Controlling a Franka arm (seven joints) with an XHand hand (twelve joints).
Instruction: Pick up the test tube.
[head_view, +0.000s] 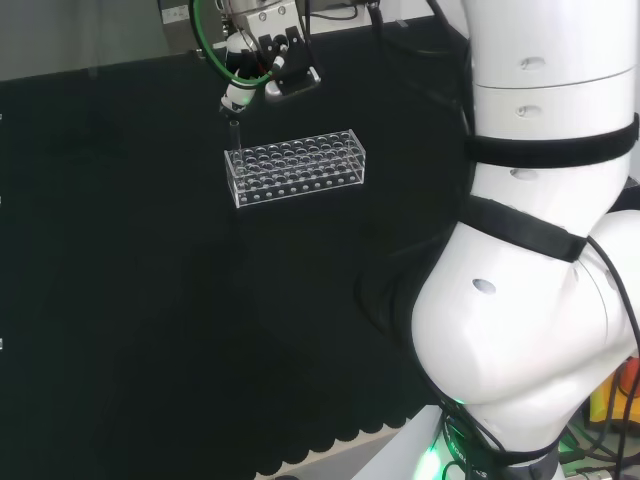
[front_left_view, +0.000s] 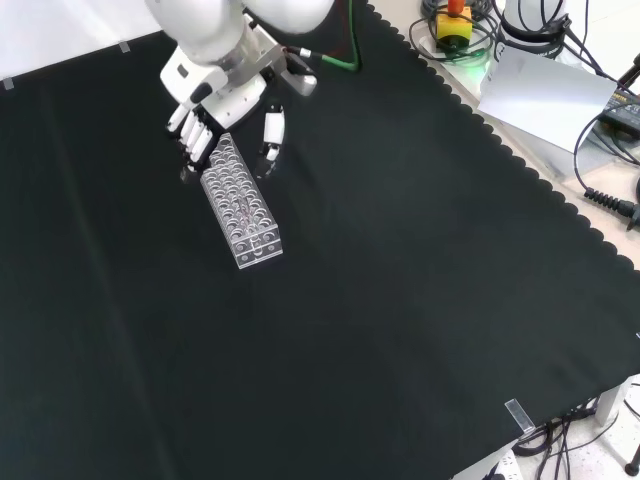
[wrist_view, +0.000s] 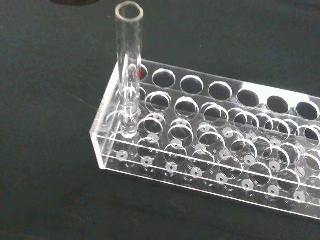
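Tube (wrist_view: 128, 70) stands upright in a corner hole of the clear rack (wrist_view: 210, 145), seen close in wrist view, upper left of frame; its open mouth sticks up well above the rack top. So not lifted yet.

Hand (front_left_view: 200, 125) sits at the far end of the rack in front view, upper left of frame, fingers pointing down beside the rack end, thumb (front_left_view: 270, 135) apart on the other side. Fingers look fairly straight, nothing between them as far as I can see, so hand reads as released, no grasp yet. In head view, hand (head_view: 262, 62) is top centre, just above the rack's (head_view: 295, 166) left end.

Judgement: approach about done; closing on tube and lifting are left.

Surface: black cloth (front_left_view: 400, 300), flat, scalloped edge at right. Beyond it, cables and grey sheet (front_left_view: 545, 95) upper right.
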